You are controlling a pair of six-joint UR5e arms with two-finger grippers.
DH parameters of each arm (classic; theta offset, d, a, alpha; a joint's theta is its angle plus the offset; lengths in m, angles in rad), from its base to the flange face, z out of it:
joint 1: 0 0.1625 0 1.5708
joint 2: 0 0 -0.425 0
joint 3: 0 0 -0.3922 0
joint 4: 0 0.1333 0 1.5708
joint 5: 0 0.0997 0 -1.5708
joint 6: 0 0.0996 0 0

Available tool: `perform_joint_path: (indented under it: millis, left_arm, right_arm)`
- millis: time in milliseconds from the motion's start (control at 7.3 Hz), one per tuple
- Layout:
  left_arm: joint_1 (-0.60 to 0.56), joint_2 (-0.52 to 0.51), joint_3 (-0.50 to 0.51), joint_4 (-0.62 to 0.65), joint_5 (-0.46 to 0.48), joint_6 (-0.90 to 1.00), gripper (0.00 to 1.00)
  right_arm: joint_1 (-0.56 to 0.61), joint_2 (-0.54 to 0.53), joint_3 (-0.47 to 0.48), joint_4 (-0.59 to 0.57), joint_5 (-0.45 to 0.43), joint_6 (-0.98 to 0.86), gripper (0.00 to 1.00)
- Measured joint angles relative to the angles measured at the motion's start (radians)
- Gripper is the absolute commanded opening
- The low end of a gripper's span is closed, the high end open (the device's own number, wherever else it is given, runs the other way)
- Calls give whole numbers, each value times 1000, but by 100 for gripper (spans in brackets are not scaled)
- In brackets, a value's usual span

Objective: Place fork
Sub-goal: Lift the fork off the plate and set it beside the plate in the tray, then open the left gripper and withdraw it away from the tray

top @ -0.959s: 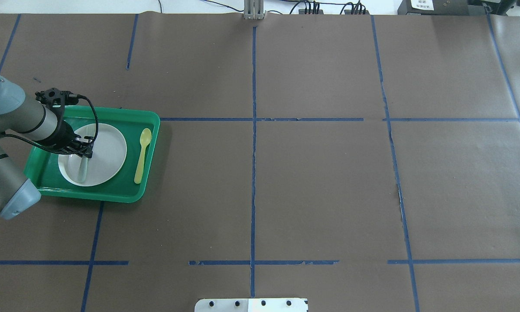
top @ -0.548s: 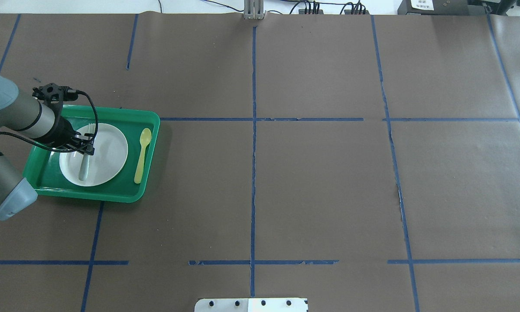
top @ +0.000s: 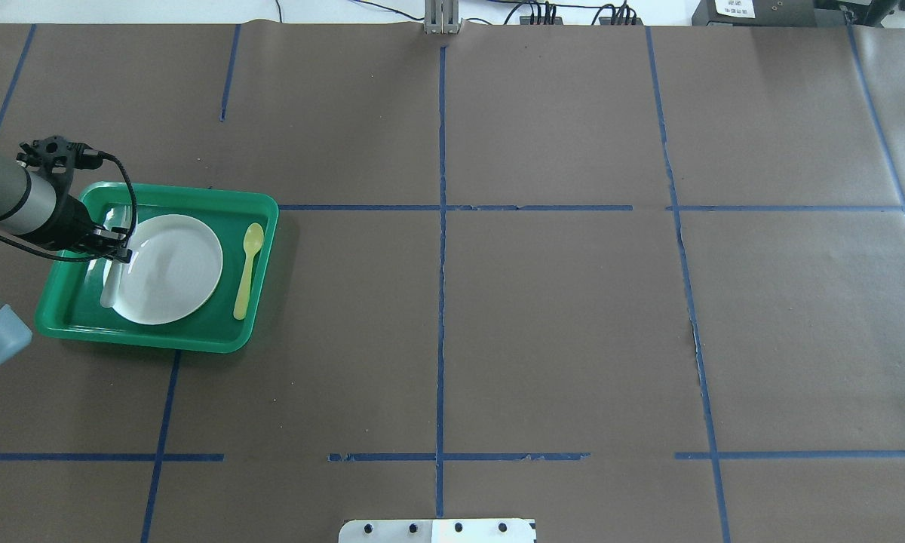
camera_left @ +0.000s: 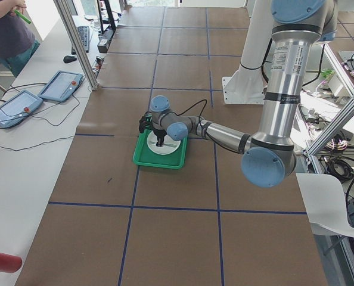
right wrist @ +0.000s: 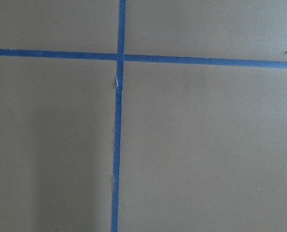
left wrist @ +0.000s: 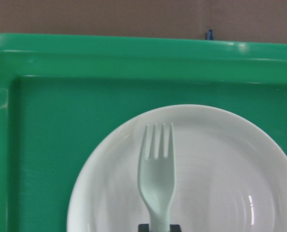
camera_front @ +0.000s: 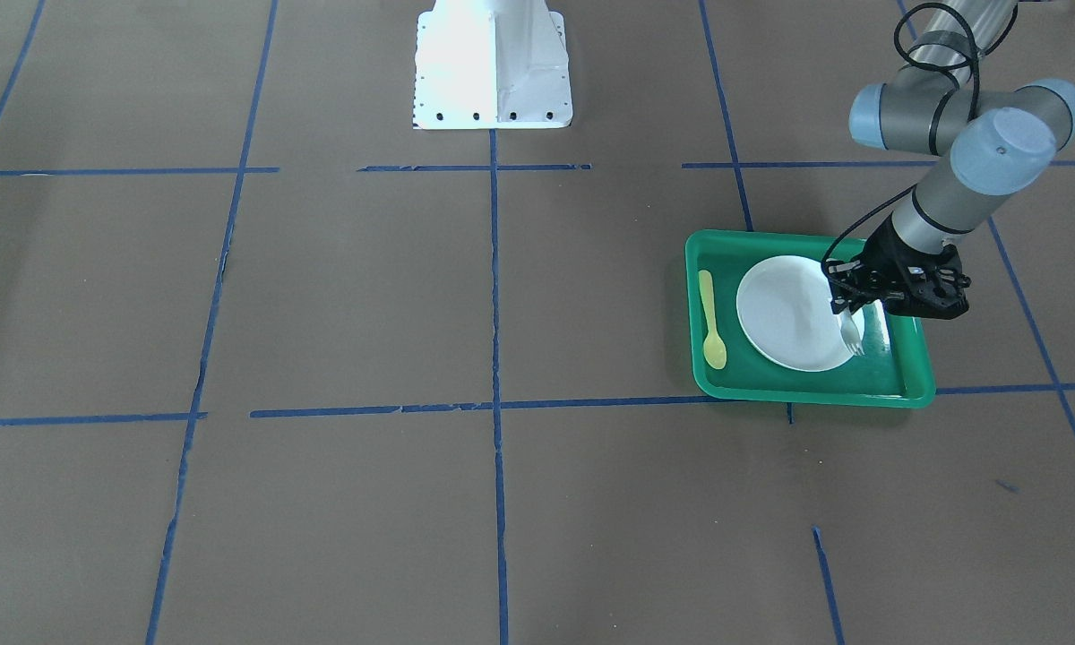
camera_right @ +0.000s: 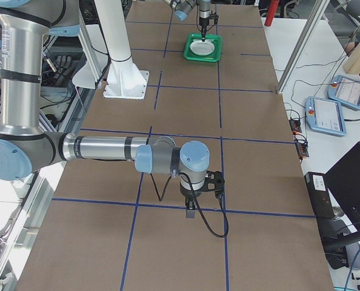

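Observation:
The pale whitish-grey fork (left wrist: pixel 156 169) is held by its handle in my left gripper (top: pixel 118 253), tines pointing away from the robot. It hangs over the left rim of the white plate (top: pixel 170 269) in the green tray (top: pixel 196 332). In the front view the fork (camera_front: pixel 851 333) pokes out below the left gripper (camera_front: pixel 847 303) at the plate's (camera_front: pixel 788 313) edge. My right gripper (camera_right: pixel 191 212) shows only in the exterior right view, high over bare table far from the tray. I cannot tell if it is open or shut.
A yellow plastic spoon (top: pixel 247 270) lies in the tray to the right of the plate. The table is brown paper with blue tape lines (top: pixel 441 302). The robot's white base plate (camera_front: pixel 493 63) stands at the near edge.
My left gripper has moved left with the fork, from over the plate's left part to its left rim. The plate, spoon and tray have not moved.

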Motion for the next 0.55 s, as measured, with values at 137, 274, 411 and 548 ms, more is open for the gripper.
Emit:
perform_joint_path:
  millis: [137, 274, 411, 548]
  left_arm:
    - [-19, 18, 6, -3, 1, 42, 0]
    - [-28, 28, 10, -6, 3, 64, 0]
    - [-31, 32, 12, -6, 3, 73, 0]
    - [-32, 34, 13, -7, 4, 77, 0]
  right_arm:
    - [0, 0, 0, 0, 0, 0, 100]
    - [0, 0, 0, 0, 0, 0, 100]
    - [0, 0, 0, 0, 0, 0, 100]
    - [0, 0, 0, 0, 0, 0, 100]
